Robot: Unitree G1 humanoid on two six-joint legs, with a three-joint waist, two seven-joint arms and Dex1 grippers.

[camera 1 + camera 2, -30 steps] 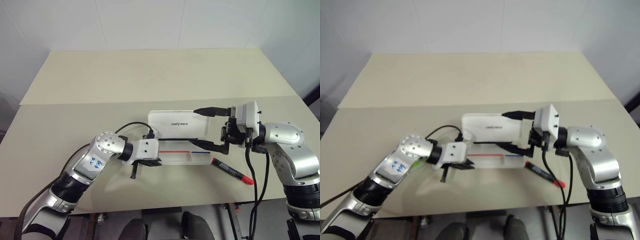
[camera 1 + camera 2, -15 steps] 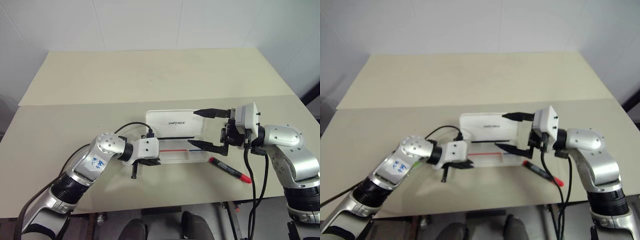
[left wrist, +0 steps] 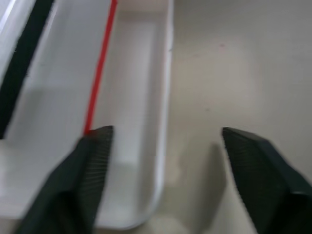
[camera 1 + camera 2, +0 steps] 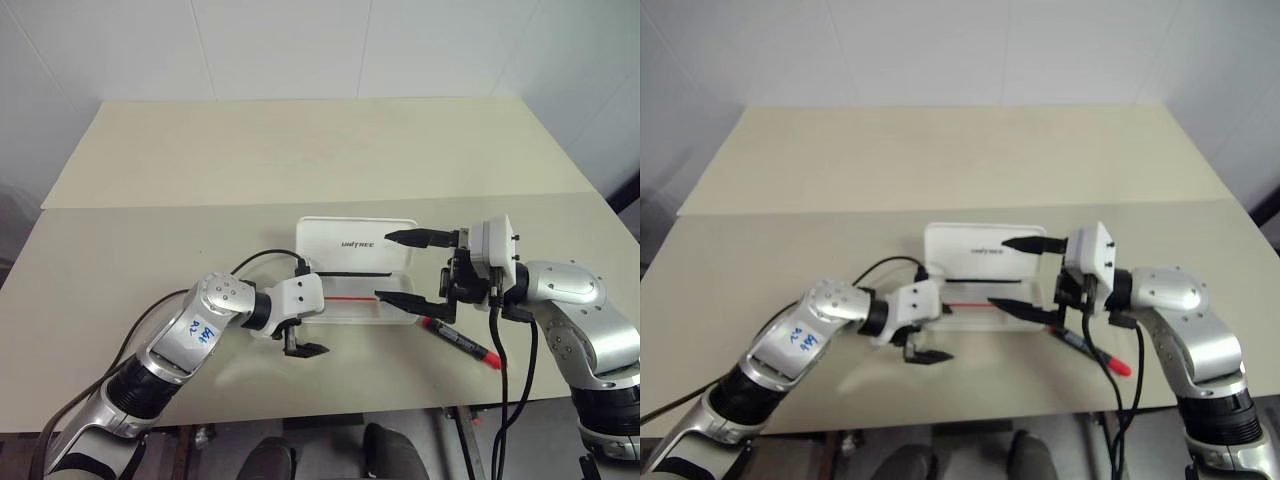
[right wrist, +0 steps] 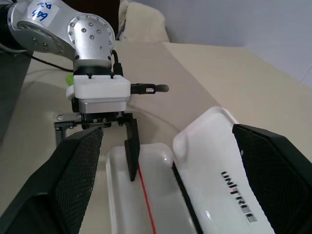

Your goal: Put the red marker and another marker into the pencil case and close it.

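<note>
Pencil case (image 4: 356,268): you have it open on the near table (image 4: 120,250), roughly centre; white lid with dark lettering lies back flat on the far side, tray on the near side; a thin red stripe (image 4: 347,298) runs along the tray floor; from the left wrist the tray looks bare along the stretch you can see.

Red marker (image 4: 457,339): on the table just off the case's right near corner; lying at a slant, black end toward the case, red end toward the table's near edge; it sits outside the case; nothing grips it.

Another marker (image 5: 70,78): from the right wrist you catch a small lime-green patch on the table behind the left arm's wrist; the arm covers most of it, so its lie cannot be told.

Left gripper (image 4: 302,347): at the case's left near corner, pointing down toward the table; fingers spread wide, holding nothing; from its own wrist you see one finger (image 3: 85,170) over the tray's end and the other over bare table, the tray's rounded wall between them.

Right gripper (image 4: 410,268): at the case's right end, pointing leftward across it; fingers wide apart and empty; the far finger (image 4: 418,238) reaches over the lid's right edge, the near one over the tray's right end; whether either touches the plastic you cannot tell.

Far table (image 4: 300,140): a second beige top butts against yours behind the case.
</note>
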